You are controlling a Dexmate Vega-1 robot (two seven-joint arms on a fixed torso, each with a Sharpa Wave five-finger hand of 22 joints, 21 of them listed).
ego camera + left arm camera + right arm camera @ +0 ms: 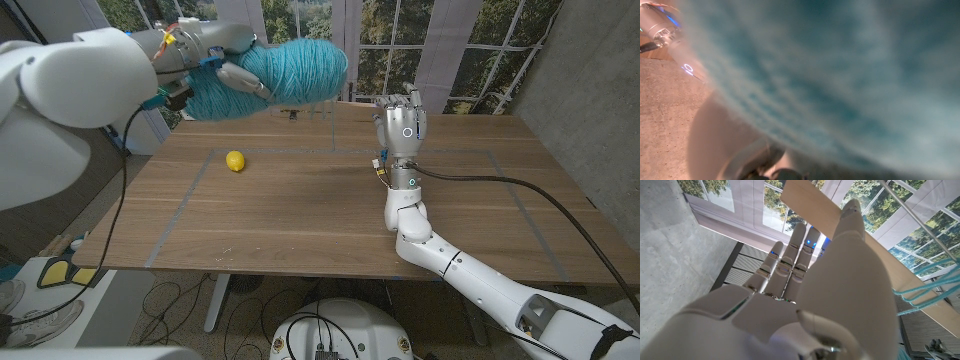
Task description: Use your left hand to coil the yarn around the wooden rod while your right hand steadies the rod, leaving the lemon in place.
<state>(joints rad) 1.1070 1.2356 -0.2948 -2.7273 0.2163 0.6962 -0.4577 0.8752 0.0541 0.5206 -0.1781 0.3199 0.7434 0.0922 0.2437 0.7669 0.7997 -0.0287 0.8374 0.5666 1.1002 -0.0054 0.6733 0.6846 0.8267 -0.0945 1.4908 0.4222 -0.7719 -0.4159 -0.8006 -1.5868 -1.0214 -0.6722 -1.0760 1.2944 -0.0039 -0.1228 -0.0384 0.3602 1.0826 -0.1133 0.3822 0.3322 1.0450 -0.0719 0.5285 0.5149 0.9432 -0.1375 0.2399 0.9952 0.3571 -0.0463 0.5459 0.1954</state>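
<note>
My left hand (212, 55) grips a fat skein of teal yarn (290, 70) and holds it high over the table's far left. Up close the yarn (840, 75) is a blurred teal mass. My right hand (405, 122) stands upright over the table's far middle, fingers pointing up. In the right wrist view a flat wooden rod (810, 207) runs between the thumb and the fingers of the right hand (805, 295), and teal yarn strands (920, 292) wrap the rod's far part. The lemon (235, 160) lies on the table, left of centre, apart from both hands.
The wooden table (300, 220) has thin tape lines marking a rectangle. Windows and a white frame stand behind its far edge. A black cable (520, 185) trails from my right wrist across the table's right side.
</note>
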